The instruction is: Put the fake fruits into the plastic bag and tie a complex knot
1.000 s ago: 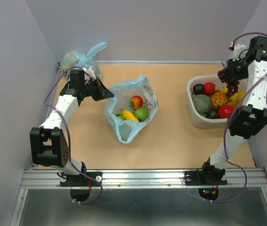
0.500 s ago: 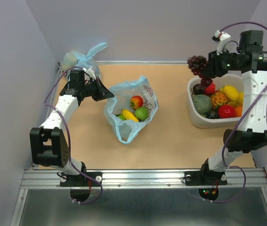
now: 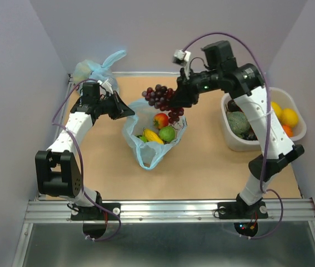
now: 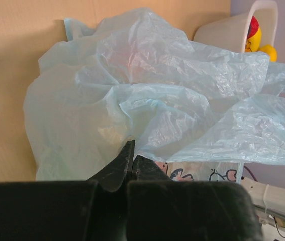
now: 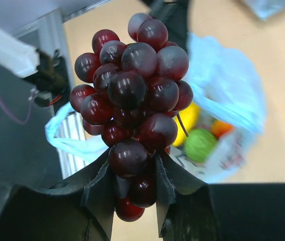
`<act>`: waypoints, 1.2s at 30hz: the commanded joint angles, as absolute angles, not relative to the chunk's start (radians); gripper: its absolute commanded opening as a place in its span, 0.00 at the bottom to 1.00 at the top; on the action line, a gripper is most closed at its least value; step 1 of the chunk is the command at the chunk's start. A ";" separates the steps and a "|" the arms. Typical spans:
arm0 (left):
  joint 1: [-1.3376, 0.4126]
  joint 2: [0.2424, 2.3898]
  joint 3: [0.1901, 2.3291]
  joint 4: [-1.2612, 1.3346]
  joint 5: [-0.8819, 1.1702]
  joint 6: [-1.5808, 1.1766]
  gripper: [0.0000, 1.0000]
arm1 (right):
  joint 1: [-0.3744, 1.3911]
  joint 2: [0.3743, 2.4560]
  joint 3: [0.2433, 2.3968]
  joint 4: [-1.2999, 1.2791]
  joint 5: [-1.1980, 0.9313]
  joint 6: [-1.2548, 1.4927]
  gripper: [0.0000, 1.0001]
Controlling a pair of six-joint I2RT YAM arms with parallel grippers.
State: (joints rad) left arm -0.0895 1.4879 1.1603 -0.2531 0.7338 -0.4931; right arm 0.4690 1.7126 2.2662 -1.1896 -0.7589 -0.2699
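The light-blue plastic bag (image 3: 148, 157) lies open at mid-table, showing a red-yellow apple (image 3: 160, 120), a banana (image 3: 153, 136) and a green fruit (image 3: 167, 133) inside. My left gripper (image 3: 126, 110) is shut on the bag's left rim; in the left wrist view its tips (image 4: 131, 152) pinch the thin film (image 4: 147, 100). My right gripper (image 3: 175, 103) hangs over the bag's far rim, shut on a bunch of dark red grapes (image 3: 158, 98). From the right wrist, the grapes (image 5: 132, 90) fill the jaws (image 5: 133, 163), with the bag (image 5: 232, 85) below.
A white tub (image 3: 255, 146) at the right holds more fruits, among them a green one (image 3: 238, 122) and a yellow one (image 3: 289, 117). A smaller tied light-blue bag (image 3: 93, 68) sits at the back left corner. Grey walls close in the table on three sides.
My right arm has swung left from above the tub, carrying the grapes over to the bag's opening. The left arm and the bag have stayed put.
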 commanded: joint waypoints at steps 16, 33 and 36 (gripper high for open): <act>-0.083 1.448 1.175 -0.253 0.769 -0.471 0.00 | 0.739 1.677 1.780 -0.629 -0.410 -0.670 0.00; -0.068 1.485 1.215 -0.275 0.779 -0.454 0.00 | 0.739 1.629 1.824 -0.646 -0.345 -0.445 0.98; -0.069 1.494 1.226 -0.281 0.781 -0.449 0.00 | 0.738 1.585 1.861 -0.644 -0.327 -0.350 0.93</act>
State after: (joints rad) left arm -0.0761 1.4933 1.1679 -0.2787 0.7563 -0.4763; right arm 0.7341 1.6867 1.7527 -0.6991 -0.3328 -0.4854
